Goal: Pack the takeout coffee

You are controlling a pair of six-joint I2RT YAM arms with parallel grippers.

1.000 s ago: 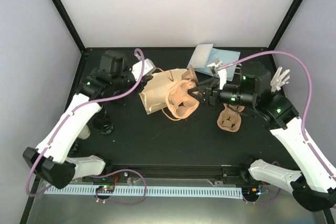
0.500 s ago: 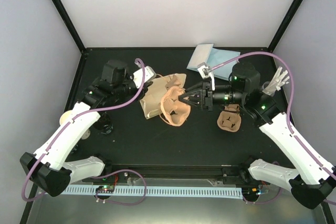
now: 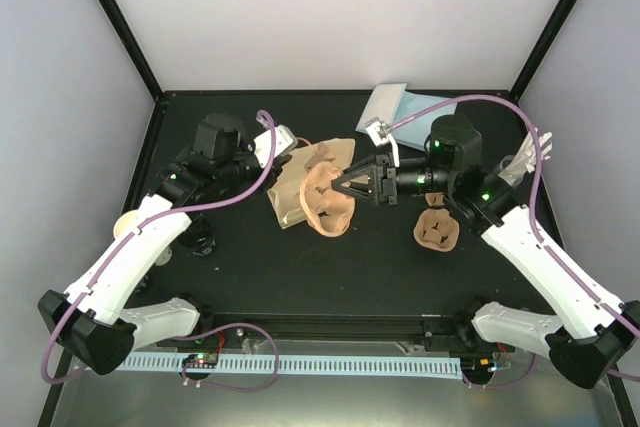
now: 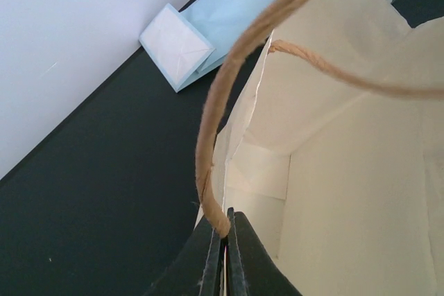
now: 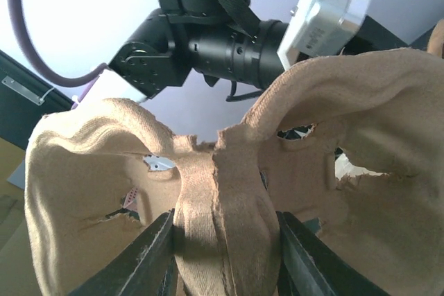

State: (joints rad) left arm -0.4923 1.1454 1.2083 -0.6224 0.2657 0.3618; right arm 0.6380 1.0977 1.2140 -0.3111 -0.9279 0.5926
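My right gripper (image 3: 343,185) travelled left with the pulp cup carrier (image 3: 325,205) clamped in it; the carrier ended up against the mouth of the paper bag (image 3: 287,197), covering more of it; my left gripper (image 3: 290,150) shifted a little to the right and the bag drew in narrower; a pale round thing (image 3: 127,221) came into view at the far left.

Bright and even from overhead in the top view, barely a soft shadow under the arms on the matte black table (image 3: 300,267), no glare, sharp edge to edge. Over on the left wrist: washed-out cream inside the paper bag (image 4: 347,171), twine handle (image 4: 215,123) soft up close, left gripper (image 4: 223,254) in near-black shade. Right wrist: pulp carrier (image 5: 222,192) backlit against a glaring white wall (image 5: 76,25), near edge blurred.
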